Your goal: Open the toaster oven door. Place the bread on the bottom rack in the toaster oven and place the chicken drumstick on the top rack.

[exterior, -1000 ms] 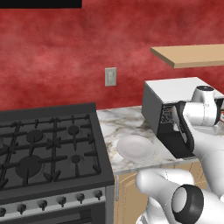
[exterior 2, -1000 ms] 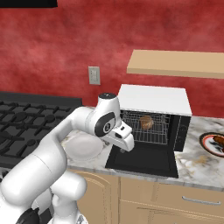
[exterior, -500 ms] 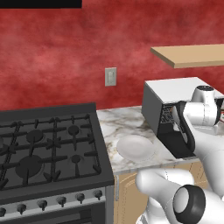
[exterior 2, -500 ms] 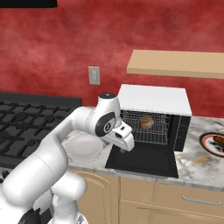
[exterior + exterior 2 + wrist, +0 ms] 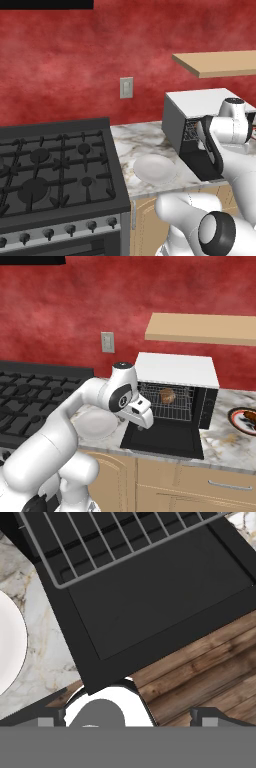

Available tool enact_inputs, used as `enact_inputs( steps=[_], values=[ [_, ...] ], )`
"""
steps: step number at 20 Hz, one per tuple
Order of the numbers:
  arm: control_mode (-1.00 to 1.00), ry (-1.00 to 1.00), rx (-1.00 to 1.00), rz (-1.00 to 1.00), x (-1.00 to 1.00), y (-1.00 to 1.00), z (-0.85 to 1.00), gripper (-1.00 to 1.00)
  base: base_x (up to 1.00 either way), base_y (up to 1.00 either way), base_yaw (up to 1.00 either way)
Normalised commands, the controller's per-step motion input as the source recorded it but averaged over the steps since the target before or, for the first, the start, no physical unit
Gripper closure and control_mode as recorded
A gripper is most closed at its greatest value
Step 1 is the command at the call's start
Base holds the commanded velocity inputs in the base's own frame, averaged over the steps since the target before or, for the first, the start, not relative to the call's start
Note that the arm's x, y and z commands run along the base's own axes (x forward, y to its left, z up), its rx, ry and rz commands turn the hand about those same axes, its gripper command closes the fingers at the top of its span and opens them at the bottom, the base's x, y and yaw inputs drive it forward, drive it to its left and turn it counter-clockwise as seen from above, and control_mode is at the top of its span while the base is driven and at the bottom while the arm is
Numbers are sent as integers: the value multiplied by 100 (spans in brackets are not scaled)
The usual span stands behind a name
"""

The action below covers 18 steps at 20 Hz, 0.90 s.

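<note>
Gripper (image 5: 141,425) open, just over dropped toaster oven door (image 5: 164,437)

A home kitchen: a black gas stove (image 5: 55,170) beside a marble tabletop (image 5: 145,142) carrying a toaster oven (image 5: 175,391) and white plate (image 5: 154,168), against a red wall (image 5: 100,301) with a wooden shelf (image 5: 200,328) and cabinets (image 5: 190,481).

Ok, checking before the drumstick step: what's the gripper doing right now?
Gripper: open and empty, poised over the lowered toaster oven door.
</note>
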Motion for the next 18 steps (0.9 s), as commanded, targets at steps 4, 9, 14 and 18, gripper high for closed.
enact_inputs(
  steps=[4, 9, 14, 18],
  values=[
    [-100, 0, 0, 0, 0, 0, 0, -100, 0, 0, 0],
    [100, 0, 0, 0, 0, 0, 0, -100, 0, 0, 0],
    [100, 0, 0, 0, 0, 0, 0, -100, 0, 0, 0],
    [100, 0, 0, 0, 0, 0, 0, -100, -7, -1, 0]
  ],
)
